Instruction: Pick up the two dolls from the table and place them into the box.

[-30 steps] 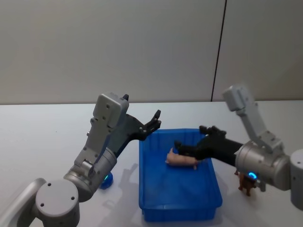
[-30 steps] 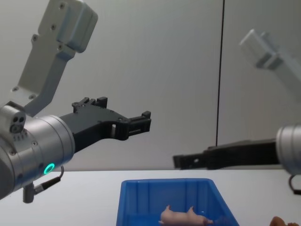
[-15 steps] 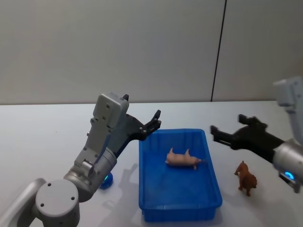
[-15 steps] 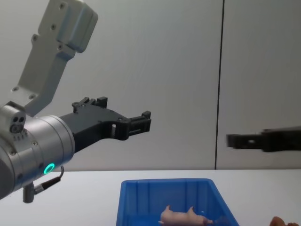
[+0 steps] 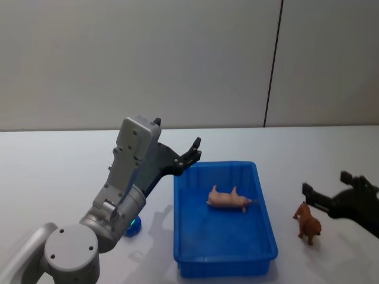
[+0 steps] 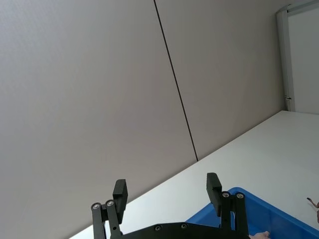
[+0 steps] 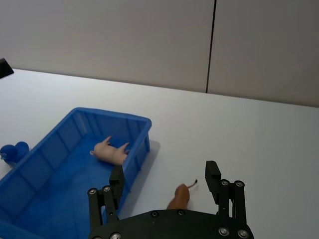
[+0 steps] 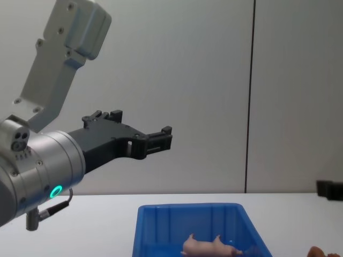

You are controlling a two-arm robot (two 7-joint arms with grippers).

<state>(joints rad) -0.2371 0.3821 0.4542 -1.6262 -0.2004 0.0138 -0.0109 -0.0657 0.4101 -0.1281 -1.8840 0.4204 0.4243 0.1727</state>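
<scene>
I am looking at the white table filling the lower half of the head view. The blue box is sitting on it, low in the middle. My left gripper is hanging above the box's upper left corner, claw spread wide and empty. My right gripper is hovering at the right edge, claw spread too. The pink doll is lying inside the box. The brown doll is standing on the table, just right of the box.

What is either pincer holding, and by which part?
Nothing. The left pincer and right pincer are open and empty; the pink doll lies in the box, the brown doll on the table.
</scene>
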